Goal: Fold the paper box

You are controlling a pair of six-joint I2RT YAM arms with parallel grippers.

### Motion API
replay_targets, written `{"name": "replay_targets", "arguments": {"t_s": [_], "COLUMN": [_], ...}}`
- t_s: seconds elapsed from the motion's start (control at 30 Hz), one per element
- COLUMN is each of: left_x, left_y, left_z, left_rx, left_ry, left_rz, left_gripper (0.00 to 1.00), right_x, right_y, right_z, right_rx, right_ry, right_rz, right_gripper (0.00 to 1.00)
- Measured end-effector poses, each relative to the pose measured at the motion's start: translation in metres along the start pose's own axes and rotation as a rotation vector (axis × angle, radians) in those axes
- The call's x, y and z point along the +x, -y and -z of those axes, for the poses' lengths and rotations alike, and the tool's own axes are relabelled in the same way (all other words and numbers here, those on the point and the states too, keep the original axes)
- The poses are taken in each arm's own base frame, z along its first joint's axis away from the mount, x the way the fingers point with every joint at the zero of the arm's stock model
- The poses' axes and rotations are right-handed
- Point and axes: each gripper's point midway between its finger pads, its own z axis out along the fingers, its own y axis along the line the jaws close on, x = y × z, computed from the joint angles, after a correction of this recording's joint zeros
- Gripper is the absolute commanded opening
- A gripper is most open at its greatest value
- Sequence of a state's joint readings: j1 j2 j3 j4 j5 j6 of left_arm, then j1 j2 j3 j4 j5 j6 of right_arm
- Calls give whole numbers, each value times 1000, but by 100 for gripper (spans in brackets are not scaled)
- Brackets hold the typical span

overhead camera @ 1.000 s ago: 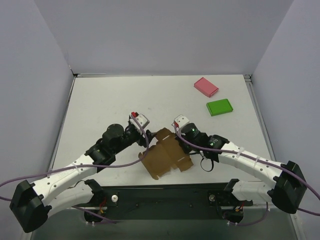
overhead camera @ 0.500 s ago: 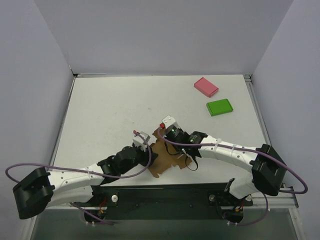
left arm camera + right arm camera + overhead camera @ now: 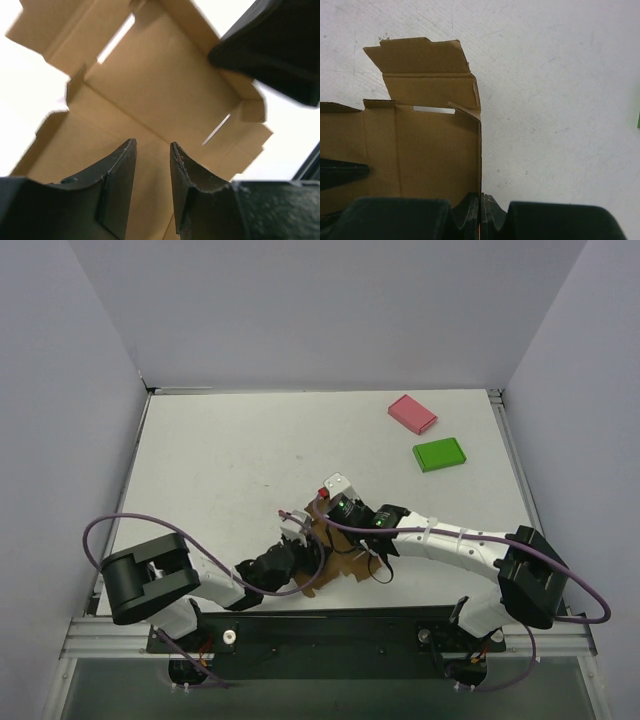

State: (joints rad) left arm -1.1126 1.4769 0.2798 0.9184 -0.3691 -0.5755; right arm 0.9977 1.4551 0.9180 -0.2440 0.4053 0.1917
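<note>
The brown paper box (image 3: 345, 562) lies partly folded near the table's front middle, one wall standing up. My right gripper (image 3: 338, 532) is shut on the upper edge of that upright wall (image 3: 481, 165); its fingertips (image 3: 472, 212) pinch the cardboard. My left gripper (image 3: 308, 546) hovers over the box's inner floor (image 3: 165, 85). It is open a little, and nothing lies between its fingers (image 3: 122, 175). The right gripper's dark body (image 3: 270, 45) shows at the upper right of the left wrist view. A left finger (image 3: 340, 172) pokes in over the box floor (image 3: 430, 145).
A pink flat box (image 3: 412, 413) and a green flat box (image 3: 439, 454) lie at the back right. Grey walls close in the table on three sides. The left arm's elbow (image 3: 150, 575) is folded near the front left edge.
The left arm has folded back toward its base and its gripper has come over the box's near side, jaws narrowing. The right gripper barely moved, and the box is now drawn together.
</note>
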Motion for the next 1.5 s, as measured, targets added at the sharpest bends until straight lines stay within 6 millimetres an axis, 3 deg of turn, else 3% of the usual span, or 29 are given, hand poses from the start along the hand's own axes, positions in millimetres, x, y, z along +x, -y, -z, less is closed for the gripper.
{"name": "replay_targets", "arguments": {"t_s": [0.17, 0.4, 0.5, 0.63, 0.77, 0.9, 1.1, 1.23, 1.3, 1.37, 1.47, 1.5], "left_x": [27, 20, -4, -62, -109, -113, -102, -99, -97, -94, -90, -89], "left_y": [-4, -2, 7, 18, -9, -33, -28, -22, -21, -21, -20, -20], "left_z": [-4, -2, 9, 28, 42, 41, 34, 26, 21, 16, 11, 10], "left_rx": [-33, -31, -4, 48, 25, -4, 53, 95, 107, 115, 127, 130], "left_ry": [-34, -4, 44, 158, 234, 175, 62, 27, 7, -14, -39, -43], "left_rz": [4, 25, 40, 60, 10, -101, -258, -318, -339, -357, -379, -384], "left_gripper": [43, 50, 57, 64, 72, 77, 77, 73, 66, 50, 35, 25], "right_x": [0, -1, -2, -7, -18, -27, -27, -24, -23, -22, -21, -21], "right_y": [-3, -5, -4, -1, 0, 0, -6, -12, -13, -14, -14, -14], "right_z": [2, 3, 4, 10, 24, 36, 40, 42, 43, 43, 43, 43], "right_rx": [-5, 0, 3, -7, -50, -93, -144, -167, -174, -177, -177, -177], "right_ry": [5, 12, 16, 39, 97, 145, 154, 146, 144, 143, 139, 138], "right_rz": [6, 23, 50, 98, 138, 165, 204, 229, 239, 245, 252, 253], "right_gripper": [0, 0, 0, 0, 0, 0, 0, 0, 0, 0, 0, 0]}}
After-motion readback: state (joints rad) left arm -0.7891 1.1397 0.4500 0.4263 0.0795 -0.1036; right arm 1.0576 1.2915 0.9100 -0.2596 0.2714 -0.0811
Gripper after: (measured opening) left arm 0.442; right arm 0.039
